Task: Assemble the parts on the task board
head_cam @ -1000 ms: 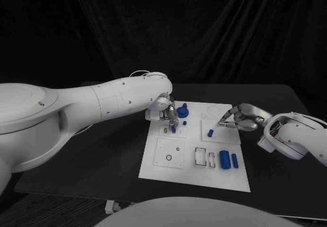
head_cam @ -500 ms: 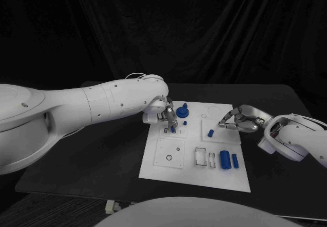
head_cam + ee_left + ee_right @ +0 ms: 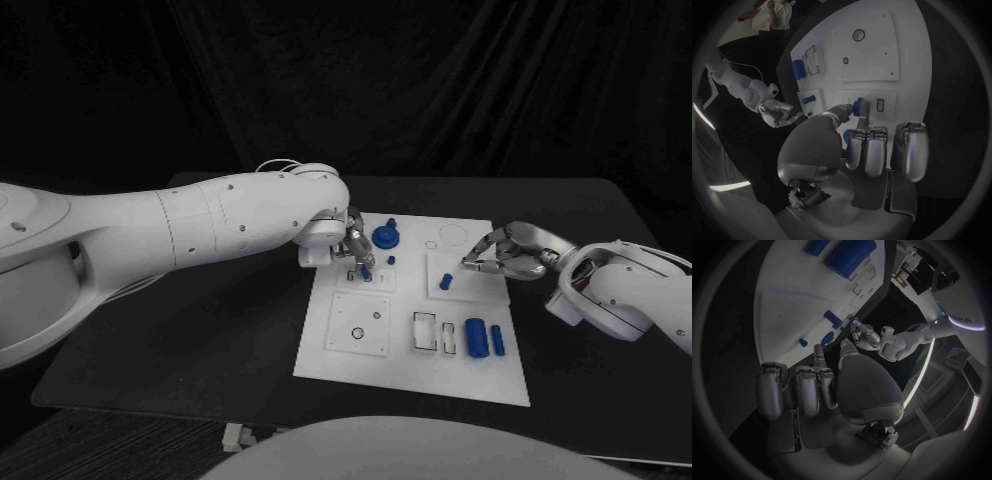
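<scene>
Resting on the black table (image 3: 216, 330), the white board (image 3: 418, 350) lies between the two arms. Left hand (image 3: 351, 247) is over the board's far left part, fingers pointing down. In the left wrist view its thumb and a finger (image 3: 856, 111) meet around a small blue peg (image 3: 858, 105), right at a slot in the board; whether the peg is seated or just touching the surface, cannot tell (fingertips cover its lower end). Other fingers of that hand curl in beside it.

Round blue knob (image 3: 387, 237) stands just beyond the left hand, fully visible in the head view. Small blue stud (image 3: 391, 260) just beside the hand, on the board.

Right hand (image 3: 500, 253) hangs at the board's right edge, fingers curled inward, tips close together. Nothing visible in them; the palm side faces away from the head camera, but the right wrist view shows nothing between the fingers (image 3: 811, 385) and thumb, so the hand is empty.

Short blue piece (image 3: 446, 282) lies on the board near the right hand, apart from it. Near edge of board: thick blue cylinder (image 3: 475, 334) and thinner blue rod (image 3: 498, 340) side by side, next to a rectangular recess (image 3: 424, 331). Square plate (image 3: 359, 323) with two small holes sits near left; hole detail too small to read.
</scene>
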Controlling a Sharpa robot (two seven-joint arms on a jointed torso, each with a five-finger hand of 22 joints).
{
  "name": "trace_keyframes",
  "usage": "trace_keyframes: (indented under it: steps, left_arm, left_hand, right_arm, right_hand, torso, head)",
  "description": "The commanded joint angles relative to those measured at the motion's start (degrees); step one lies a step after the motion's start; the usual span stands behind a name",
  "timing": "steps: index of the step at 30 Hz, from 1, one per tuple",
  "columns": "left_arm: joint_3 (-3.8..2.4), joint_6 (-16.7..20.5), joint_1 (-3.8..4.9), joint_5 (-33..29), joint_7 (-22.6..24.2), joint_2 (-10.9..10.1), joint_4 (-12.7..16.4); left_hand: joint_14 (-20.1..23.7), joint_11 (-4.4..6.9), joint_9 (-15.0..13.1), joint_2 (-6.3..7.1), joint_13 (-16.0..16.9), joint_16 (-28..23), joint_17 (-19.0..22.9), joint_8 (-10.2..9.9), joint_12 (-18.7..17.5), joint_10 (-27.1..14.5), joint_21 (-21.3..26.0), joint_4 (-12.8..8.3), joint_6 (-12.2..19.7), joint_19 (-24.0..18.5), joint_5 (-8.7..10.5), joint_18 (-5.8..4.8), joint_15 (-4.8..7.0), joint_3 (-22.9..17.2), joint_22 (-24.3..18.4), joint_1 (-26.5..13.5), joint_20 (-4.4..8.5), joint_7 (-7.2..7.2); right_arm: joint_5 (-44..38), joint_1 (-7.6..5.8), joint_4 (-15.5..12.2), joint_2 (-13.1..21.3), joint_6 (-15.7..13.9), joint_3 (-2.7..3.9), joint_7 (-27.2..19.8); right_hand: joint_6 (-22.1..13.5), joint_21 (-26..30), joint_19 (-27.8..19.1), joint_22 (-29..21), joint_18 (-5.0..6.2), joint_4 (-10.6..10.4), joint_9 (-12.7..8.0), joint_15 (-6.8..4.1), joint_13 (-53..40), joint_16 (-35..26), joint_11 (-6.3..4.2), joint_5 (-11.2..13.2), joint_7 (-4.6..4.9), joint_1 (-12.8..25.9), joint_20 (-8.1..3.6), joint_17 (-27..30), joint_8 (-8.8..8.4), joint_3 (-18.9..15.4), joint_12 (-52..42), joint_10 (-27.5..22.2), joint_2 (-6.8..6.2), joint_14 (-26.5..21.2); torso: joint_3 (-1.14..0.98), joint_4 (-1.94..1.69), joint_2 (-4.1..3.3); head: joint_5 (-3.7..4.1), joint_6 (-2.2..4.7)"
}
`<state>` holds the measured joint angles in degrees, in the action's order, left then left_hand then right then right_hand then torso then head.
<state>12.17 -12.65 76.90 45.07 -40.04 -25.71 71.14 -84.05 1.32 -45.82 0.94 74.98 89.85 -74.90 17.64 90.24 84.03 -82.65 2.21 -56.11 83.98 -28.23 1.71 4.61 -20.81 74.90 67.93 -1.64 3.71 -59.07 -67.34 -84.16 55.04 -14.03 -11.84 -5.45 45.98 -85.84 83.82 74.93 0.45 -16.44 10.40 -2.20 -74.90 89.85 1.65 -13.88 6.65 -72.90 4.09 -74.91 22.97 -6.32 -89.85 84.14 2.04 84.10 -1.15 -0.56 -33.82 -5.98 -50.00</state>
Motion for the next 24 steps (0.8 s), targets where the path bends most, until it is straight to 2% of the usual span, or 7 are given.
trace_keyframes:
  steps: [1, 8, 16, 24]
  left_arm:
    - [-0.04, 4.84, -0.23, 1.54, 2.58, -0.49, 1.16]
    - [-0.03, 7.85, -0.76, 3.3, 3.75, -1.87, 3.39]
    - [-0.02, 8.84, -1.33, 3.98, 4.05, -2.48, 4.58]
    - [-0.02, 9.42, -2.58, 6.48, 4.39, -2.88, 5.09]
  left_hand:
    - [-5.95, 0.04, -0.06, -0.37, 15.02, 0.15, -15.1, 0.28, -0.24, 5.97, 0.19, -7.46, 0.06, 2.91, 0.38, 0.16, 0.09, -7.71, 10.3, 0.12, 0.06, -0.33]
    - [-5.95, 0.03, -0.14, -0.43, 15.02, 0.15, -15.1, 0.31, -0.24, 5.97, 0.31, -7.44, 0.07, 2.86, 0.4, 0.19, 0.07, -7.81, 10.24, 0.15, 0.04, -0.33]
    - [-5.95, 0.03, -0.18, -0.47, 15.02, 0.15, -15.1, 0.33, -0.24, 5.97, 0.29, -7.42, 0.08, 2.86, 0.41, 0.18, 0.07, -7.86, 10.25, 0.15, 0.04, -0.32]
    - [-5.95, 0.01, -0.26, -0.51, 15.02, 0.15, -15.1, 0.33, -0.24, 5.97, 0.44, -7.37, 0.19, 2.79, 0.56, 0.22, 0.06, -7.95, 10.18, 0.17, 0.02, -0.3]
  right_arm:
    - [-0.02, 0.15, -0.16, 0.17, -0.89, 0.03, 0.22]
    - [-0.02, 0.15, -0.27, 0.29, -1.17, 0.03, 0.12]
    - [-0.02, 0.16, -0.35, 0.36, -1.47, 0.02, 0.01]
    - [-0.02, 0.18, -0.87, 0.66, -3.62, 0.02, -1.36]
  right_hand:
    - [-0.15, 0.16, 3.7, 13.3, 0.88, 0.08, 0.06, 0.45, -15.1, 0.15, 0.35, 0.26, 0.04, 0.38, 0.41, -15.09, 0.06, -0.38, -0.15, 5.86, 0.26, 5.9]
    - [-0.15, 0.16, 3.7, 13.3, 0.88, 0.08, 0.06, 0.45, -15.1, 0.15, 0.35, 0.26, 0.04, 0.38, 0.41, -15.09, 0.06, -0.38, -0.15, 5.86, 0.26, 5.9]
    - [-0.15, 0.16, 3.7, 13.3, 0.88, 0.08, 0.06, 0.45, -15.1, 0.15, 0.35, 0.26, 0.04, 0.38, 0.41, -15.09, 0.06, -0.38, -0.15, 5.86, 0.26, 5.9]
    - [-0.17, 0.1, 3.74, 13.33, 0.86, 0.15, 0.06, 0.44, -15.1, 0.15, 0.35, 0.21, 0.04, 0.24, 0.41, -15.09, 0.05, -0.42, -0.15, 5.86, 0.26, 5.9]
  torso:
    - [-0.01, 0.01, 0.01]
    - [0.01, 0.03, -0.02]
    - [0.02, 0.02, -0.04]
    - [-0.02, -0.03, 0.03]
  head:
    - [0.12, 0.0]
    - [0.13, 0.0]
    - [0.05, 0.0]
    - [0.4, 0.0]
